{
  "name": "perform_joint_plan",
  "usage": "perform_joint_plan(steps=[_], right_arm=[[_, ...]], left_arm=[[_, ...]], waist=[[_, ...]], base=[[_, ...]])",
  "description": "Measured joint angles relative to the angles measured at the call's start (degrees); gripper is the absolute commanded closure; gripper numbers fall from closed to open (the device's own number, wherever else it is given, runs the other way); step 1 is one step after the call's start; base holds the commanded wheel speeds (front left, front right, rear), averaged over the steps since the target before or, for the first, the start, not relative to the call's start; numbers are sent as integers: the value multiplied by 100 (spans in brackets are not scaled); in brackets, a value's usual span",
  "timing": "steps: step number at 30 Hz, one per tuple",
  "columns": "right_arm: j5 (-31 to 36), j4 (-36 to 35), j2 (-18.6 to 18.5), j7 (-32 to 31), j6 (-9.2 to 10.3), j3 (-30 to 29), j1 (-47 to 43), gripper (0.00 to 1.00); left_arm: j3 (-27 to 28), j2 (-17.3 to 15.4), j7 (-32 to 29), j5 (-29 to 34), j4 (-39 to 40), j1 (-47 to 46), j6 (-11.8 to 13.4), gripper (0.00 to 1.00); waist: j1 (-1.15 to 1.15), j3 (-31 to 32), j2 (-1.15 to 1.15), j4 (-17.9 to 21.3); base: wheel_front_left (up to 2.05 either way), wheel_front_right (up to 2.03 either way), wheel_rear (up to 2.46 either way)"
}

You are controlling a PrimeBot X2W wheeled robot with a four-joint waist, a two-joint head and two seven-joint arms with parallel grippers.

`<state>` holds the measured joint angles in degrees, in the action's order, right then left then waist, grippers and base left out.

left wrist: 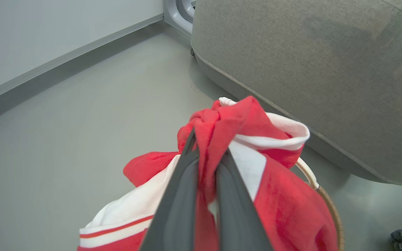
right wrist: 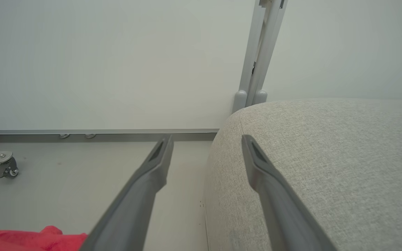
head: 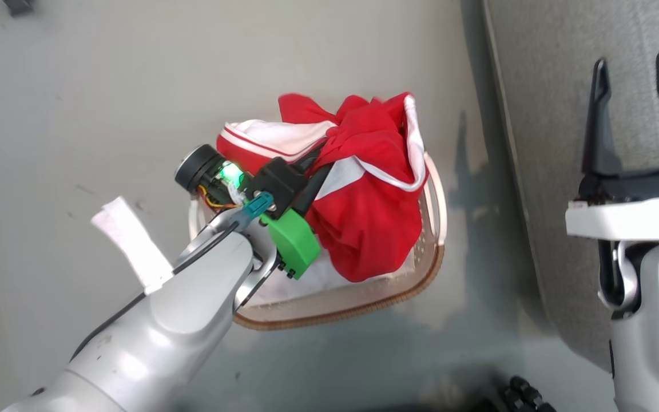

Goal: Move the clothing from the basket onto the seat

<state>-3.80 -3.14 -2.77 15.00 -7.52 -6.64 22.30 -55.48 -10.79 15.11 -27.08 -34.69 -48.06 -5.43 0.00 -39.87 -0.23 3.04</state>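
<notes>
The seat [head: 564, 86], at right, is bare where visible. The basket [head: 364, 303] stands on the floor just left of it with the red-and-white clothing [head: 364, 229] heaped in and above it, so the carry and release are judged outstanding. The left wrist view confirms what the head view obscures: the left gripper [left wrist: 209, 146] has its 2 fingers pinched on a red fold, whereas the head view shows the right gripper [head: 632, 60] spread wide and empty over the seat.

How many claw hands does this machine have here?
2. The left gripper is shut on the red clothing over the basket. The right gripper is open and empty, by the grey seat.
</notes>
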Motion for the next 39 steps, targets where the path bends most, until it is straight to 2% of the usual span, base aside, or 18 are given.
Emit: perform_joint_plan(steps=[7, 13, 24, 30, 39], right_arm=[[21, 298, 0, 0, 0, -26, -492, 0], [12, 511, -1, 0, 0, -20, -911, 0], [-55, 666, -1, 0, 0, 146, -1312, 0], [-69, 677, -1, 0, 0, 280, -1434, 0], [-68, 715, -1, 0, 0, 708, -1551, 0]], left_arm=[[405, -225, 0, 314, 554, 344, -10, 100], [352, -459, 0, 555, 673, 327, -111, 100], [321, -931, -292, 503, 813, -682, -185, 100], [455, -956, -568, 302, 960, -996, -185, 100], [438, -750, -806, 289, 845, -1283, -113, 100]], waist=[[0, 837, 0, -124], [0, 1576, 0, -204], [-1, 2793, 0, -264], [-1, 3223, 0, -242], [-1, 3601, 0, -219]], base=[[0, 0, 0], [0, 0, 0], [0, 0, 0], [0, 0, 0], [0, 0, 0]])
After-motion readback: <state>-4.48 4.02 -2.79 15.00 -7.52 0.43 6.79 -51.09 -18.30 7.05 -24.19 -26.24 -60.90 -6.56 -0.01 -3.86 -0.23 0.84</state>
